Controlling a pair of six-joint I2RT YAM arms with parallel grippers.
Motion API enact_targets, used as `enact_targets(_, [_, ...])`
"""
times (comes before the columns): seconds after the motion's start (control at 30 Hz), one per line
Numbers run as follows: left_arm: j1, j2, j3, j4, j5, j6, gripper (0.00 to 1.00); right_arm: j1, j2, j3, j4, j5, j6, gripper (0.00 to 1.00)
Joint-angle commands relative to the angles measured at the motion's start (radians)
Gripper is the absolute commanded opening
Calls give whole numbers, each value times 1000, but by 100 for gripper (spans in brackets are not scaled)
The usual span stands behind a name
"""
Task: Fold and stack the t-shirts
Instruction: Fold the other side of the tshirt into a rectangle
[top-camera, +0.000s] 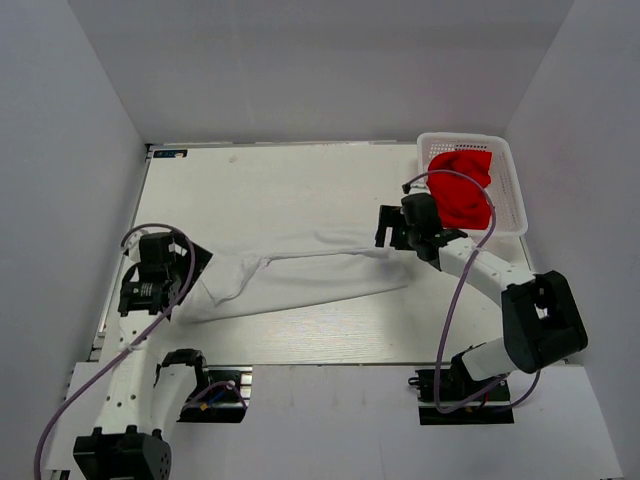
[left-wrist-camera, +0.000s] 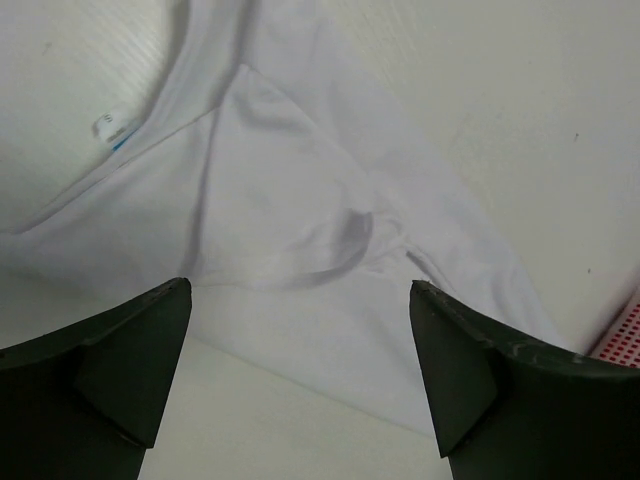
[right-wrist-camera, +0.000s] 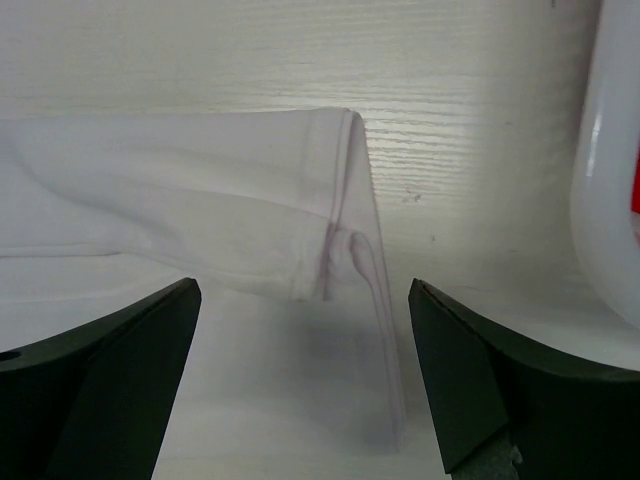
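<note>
The white t-shirt (top-camera: 300, 270) lies as a long, bunched band across the table, from near left to right of centre. At its left end my left gripper (top-camera: 196, 262) hovers open; the left wrist view shows its jaws (left-wrist-camera: 300, 284) wide apart above the collar area and its label (left-wrist-camera: 112, 130), gripping nothing. My right gripper (top-camera: 388, 234) is at the shirt's right end, also open (right-wrist-camera: 303, 286). A hemmed corner of the white t-shirt (right-wrist-camera: 330, 200) lies loose and blurred between its fingers. The red t-shirt (top-camera: 462, 185) sits crumpled in the basket.
A white lattice basket (top-camera: 510, 175) stands at the table's back right corner, just behind the right gripper; its wall (right-wrist-camera: 600, 200) shows in the right wrist view. White enclosure walls surround the table (top-camera: 280, 180).
</note>
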Motion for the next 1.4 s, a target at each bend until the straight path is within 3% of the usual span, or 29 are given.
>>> enact_targets(0.0, [2, 103, 17, 150, 112, 38, 100, 26, 20, 77, 32, -62, -25, 90])
enact_targets(0.13, [-7, 249, 8, 362, 285, 79, 100, 52, 92, 94, 70, -141, -19, 90])
enact_targets(0.43, [-102, 526, 20, 632, 333, 102, 100, 105, 237, 163, 50, -132, -26, 90])
enact_targets(0.77, [-214, 803, 161, 586, 219, 121, 100, 100, 232, 137, 56, -108, -16, 90])
enact_targets(1.0, [-348, 756, 173, 600, 192, 130, 100, 100, 226, 134, 45, -80, -17, 90])
enact_targets(1.2, [-444, 755, 209, 456, 52, 121, 100, 98, 238, 158, 9, 3, -17, 90])
enact_targets(1.37, [-509, 775, 223, 453, 84, 150, 100, 97, 220, 146, 27, 15, -11, 90])
